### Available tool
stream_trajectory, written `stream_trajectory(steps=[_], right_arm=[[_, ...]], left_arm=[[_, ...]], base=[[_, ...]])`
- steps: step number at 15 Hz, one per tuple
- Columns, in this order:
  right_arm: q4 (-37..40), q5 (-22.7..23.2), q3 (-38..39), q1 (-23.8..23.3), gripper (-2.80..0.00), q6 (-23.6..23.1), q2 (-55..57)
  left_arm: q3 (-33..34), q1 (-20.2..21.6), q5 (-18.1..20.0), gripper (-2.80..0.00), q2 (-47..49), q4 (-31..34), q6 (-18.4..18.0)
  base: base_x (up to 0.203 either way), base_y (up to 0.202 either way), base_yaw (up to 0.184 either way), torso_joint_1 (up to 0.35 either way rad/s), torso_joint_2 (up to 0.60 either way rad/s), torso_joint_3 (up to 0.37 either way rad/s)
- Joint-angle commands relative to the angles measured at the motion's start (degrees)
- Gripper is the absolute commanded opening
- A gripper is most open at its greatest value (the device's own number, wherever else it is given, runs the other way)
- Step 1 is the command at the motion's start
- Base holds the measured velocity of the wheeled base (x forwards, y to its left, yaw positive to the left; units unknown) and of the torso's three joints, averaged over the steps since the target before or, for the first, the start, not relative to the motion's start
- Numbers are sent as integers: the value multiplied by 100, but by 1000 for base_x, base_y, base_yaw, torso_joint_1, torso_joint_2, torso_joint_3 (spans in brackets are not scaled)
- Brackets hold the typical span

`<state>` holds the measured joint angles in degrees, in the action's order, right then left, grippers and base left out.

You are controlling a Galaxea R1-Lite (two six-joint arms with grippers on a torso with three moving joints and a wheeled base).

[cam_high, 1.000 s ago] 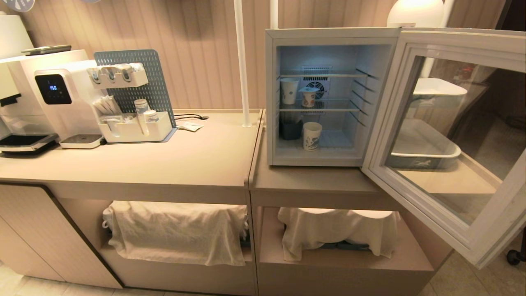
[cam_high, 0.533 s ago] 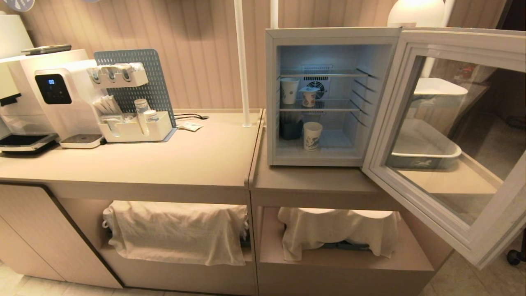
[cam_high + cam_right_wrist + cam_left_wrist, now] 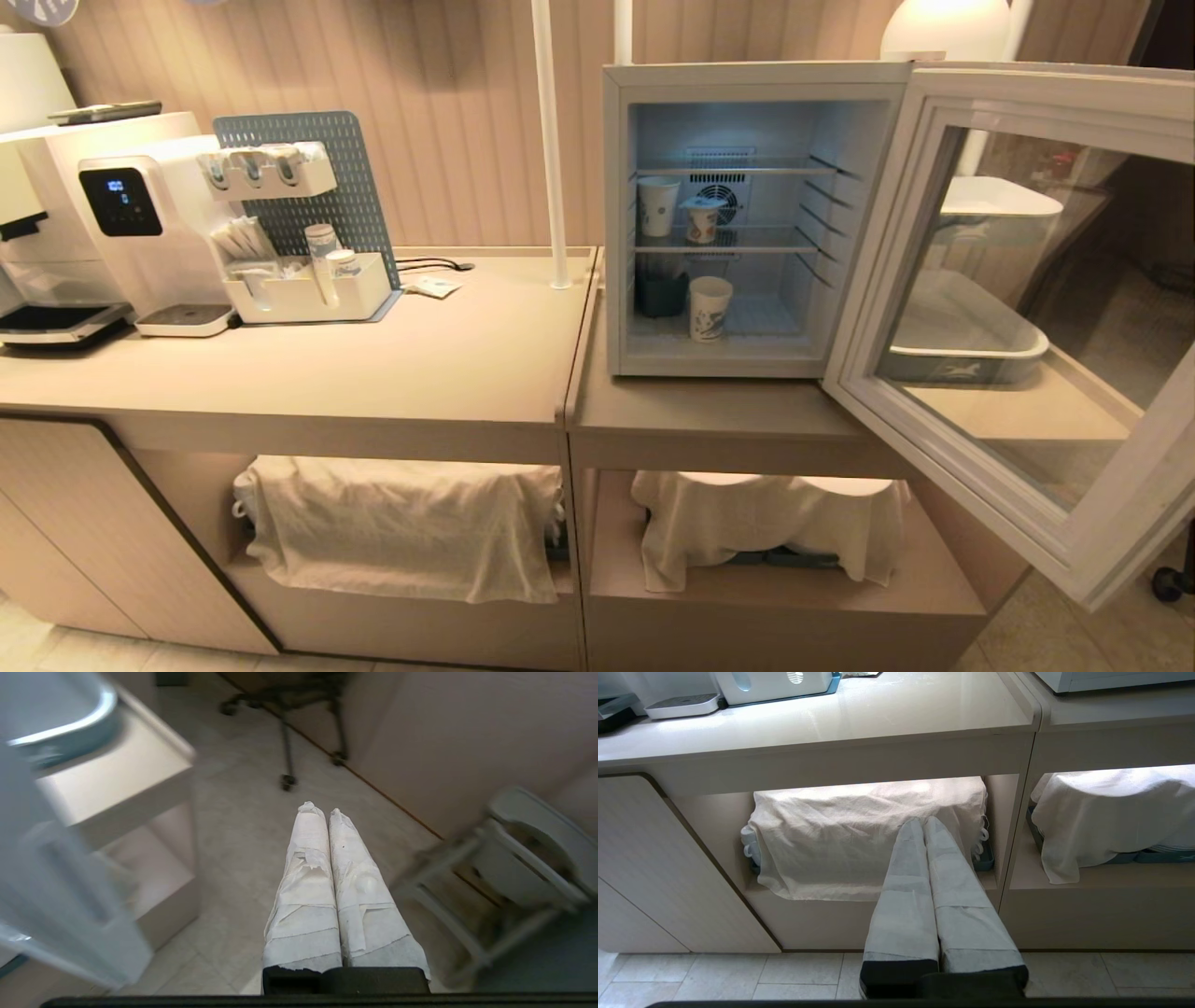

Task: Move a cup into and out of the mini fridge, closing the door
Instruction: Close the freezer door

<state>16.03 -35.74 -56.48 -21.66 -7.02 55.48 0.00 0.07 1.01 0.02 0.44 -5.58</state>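
Observation:
The mini fridge (image 3: pixel 615 233) stands open on the right counter, with its door (image 3: pixel 1055 95) swung wide to the right. The cup (image 3: pixel 709 308), white with a blue print, stands upright on the fridge floor. Neither gripper shows in the head view. In the left wrist view my left gripper (image 3: pixel 923 822) is shut and empty, low in front of the left cabinet's cloth-covered shelf. In the right wrist view my right gripper (image 3: pixel 322 810) is shut and empty over the floor, with the blurred door (image 3: pixel 60 914) beside it.
Another white cup (image 3: pixel 657 206) and a foil-lidded tub (image 3: pixel 702 222) sit on the middle wire shelf, above a dark container (image 3: pixel 661 293). A water dispenser (image 3: pixel 131 233) and an organiser (image 3: pixel 303 280) stand on the left counter. A wheeled chair (image 3: pixel 289 723) and a pale stool (image 3: pixel 528 858) stand near the right gripper.

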Motion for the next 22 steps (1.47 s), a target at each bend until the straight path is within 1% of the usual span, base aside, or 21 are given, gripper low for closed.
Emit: stream_trajectory(steps=[1, 4, 6, 8, 11, 16, 19, 22], right_arm=[[0, -17, -29, -430, -280, -43, 36], [-51, 0, -98, -743, -280, -80, 196], [-285, 10, -164, -1003, -280, -99, 407], [-462, 23, -237, -1135, -280, -143, 667], [-807, 24, -455, -1150, -280, -159, 1091], [-1119, 32, -814, -1139, -280, -119, 1658], [-1434, 246, -972, -1122, -280, -133, 1918], [-1572, 325, -1197, -992, -280, -109, 2118]], left_arm=[[0, 1, 4, -280, -2, 0, -4], [0, 1, 4, -280, -2, 0, -4], [0, 1, 4, -280, -2, 0, -4], [0, 1, -5, -280, -2, 7, -4], [0, 1, 3, -280, -2, 0, -4], [0, 1, 1, -280, -2, 0, -4], [0, 1, 2, -280, -2, 0, -4], [0, 1, 1, -280, -2, 0, -4]], base=[[0, 0, 0, 0, 0, 0], [0, 0, 0, 0, 0, 0], [0, 0, 0, 0, 0, 0], [0, 0, 0, 0, 0, 0], [0, 0, 0, 0, 0, 0], [0, 0, 0, 0, 0, 0], [0, 0, 0, 0, 0, 0], [0, 0, 0, 0, 0, 0]])
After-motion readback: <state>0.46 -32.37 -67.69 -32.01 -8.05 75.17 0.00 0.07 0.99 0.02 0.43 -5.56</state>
